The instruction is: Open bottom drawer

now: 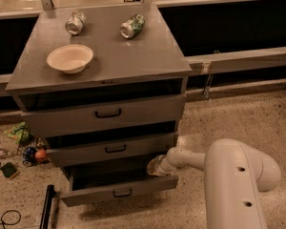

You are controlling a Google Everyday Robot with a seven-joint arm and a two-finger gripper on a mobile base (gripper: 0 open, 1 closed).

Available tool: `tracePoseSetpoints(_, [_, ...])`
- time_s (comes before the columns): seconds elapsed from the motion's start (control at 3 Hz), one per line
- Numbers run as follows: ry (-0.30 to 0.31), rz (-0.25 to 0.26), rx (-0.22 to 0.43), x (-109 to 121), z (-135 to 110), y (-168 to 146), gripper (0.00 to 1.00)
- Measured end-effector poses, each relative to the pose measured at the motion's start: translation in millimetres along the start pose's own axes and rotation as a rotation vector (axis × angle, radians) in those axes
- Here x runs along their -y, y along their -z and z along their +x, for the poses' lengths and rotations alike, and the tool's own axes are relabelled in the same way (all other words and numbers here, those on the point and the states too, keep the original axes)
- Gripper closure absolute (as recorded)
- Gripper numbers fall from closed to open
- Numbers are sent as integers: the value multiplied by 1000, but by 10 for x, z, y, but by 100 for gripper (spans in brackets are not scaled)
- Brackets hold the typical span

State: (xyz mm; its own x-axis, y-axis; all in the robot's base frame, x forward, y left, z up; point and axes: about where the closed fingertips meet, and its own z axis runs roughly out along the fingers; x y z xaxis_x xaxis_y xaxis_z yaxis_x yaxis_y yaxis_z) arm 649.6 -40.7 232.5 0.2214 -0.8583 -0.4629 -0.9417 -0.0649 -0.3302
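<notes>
The grey cabinet [105, 66] has three drawers. The bottom drawer [119, 191] is pulled out a good way, its front panel with a small black bar handle [122, 193] facing me and its dark inside showing. My gripper [155, 166] is at the drawer's right front corner, just above its top edge, at the end of my white arm [229, 175]. The middle drawer [109, 149] and the top drawer [105, 113] stick out only slightly.
On the cabinet top stand a white bowl [70, 57] and two cans lying on their sides [75, 23], [132, 26]. Small litter [24, 147] lies on the floor at the left. A black bar [47, 206] lies by the drawer's left front.
</notes>
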Motion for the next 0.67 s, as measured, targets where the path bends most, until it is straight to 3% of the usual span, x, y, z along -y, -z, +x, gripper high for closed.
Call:
tracePoseSetpoints(0.33, [12, -14, -3, 91, 42, -226, 100])
tracePoseSetpoints(0.67, [-7, -87, -2, -41, 103, -619, 100])
